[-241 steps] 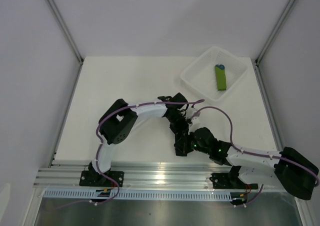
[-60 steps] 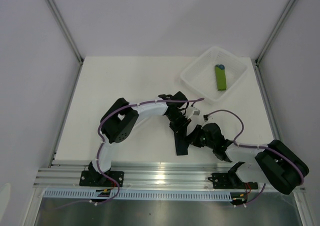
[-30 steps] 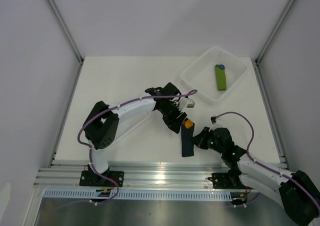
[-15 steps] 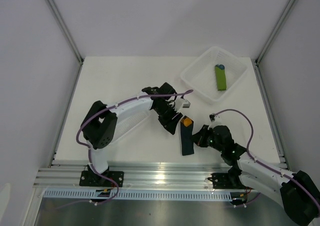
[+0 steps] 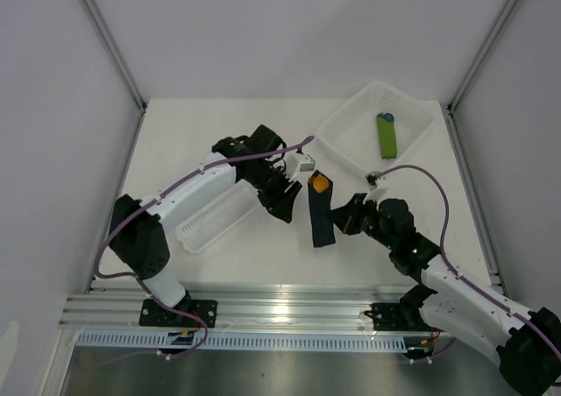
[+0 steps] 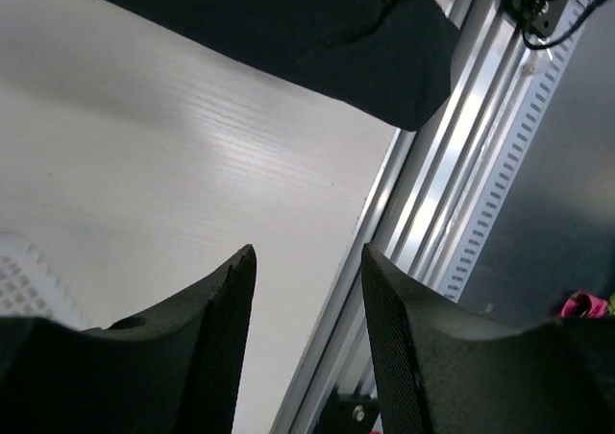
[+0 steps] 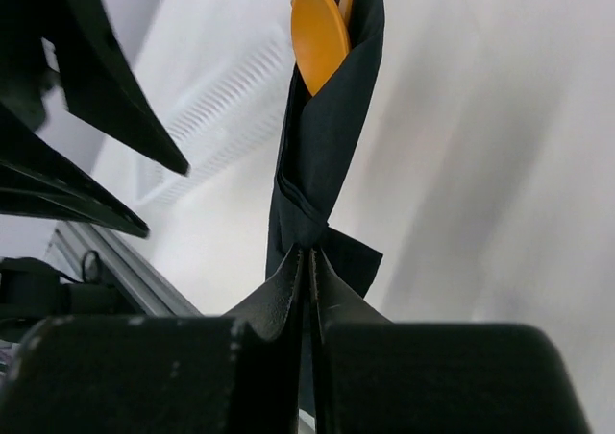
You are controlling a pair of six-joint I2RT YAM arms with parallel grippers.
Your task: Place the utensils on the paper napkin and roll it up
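Observation:
The paper napkin [image 5: 323,221] is a dark roll with the utensils inside. An orange round spoon bowl [image 5: 320,183] and part of another orange utensil stick out of its far end. My right gripper [image 5: 340,222] is shut on the roll's side, near its middle. In the right wrist view the closed fingertips [image 7: 309,253] pinch the napkin [image 7: 325,146], and the spoon bowl [image 7: 318,36] points away from me. The roll seems to hang a little above the table. My left gripper [image 5: 287,201] stands open just left of the roll, apart from it. Nothing lies between its fingers [image 6: 229,295].
At the back right, a white mesh basket [image 5: 346,124] holds a green rolled bundle [image 5: 387,137] with a blue tip. A white ribbed tray [image 5: 213,221] lies under my left forearm. The aluminium rail [image 5: 280,307] runs along the near table edge.
My right gripper has carried the roll away from the near edge, toward the table's middle. The left arm swung back and left, away from the roll, uncovering the white ribbed tray.

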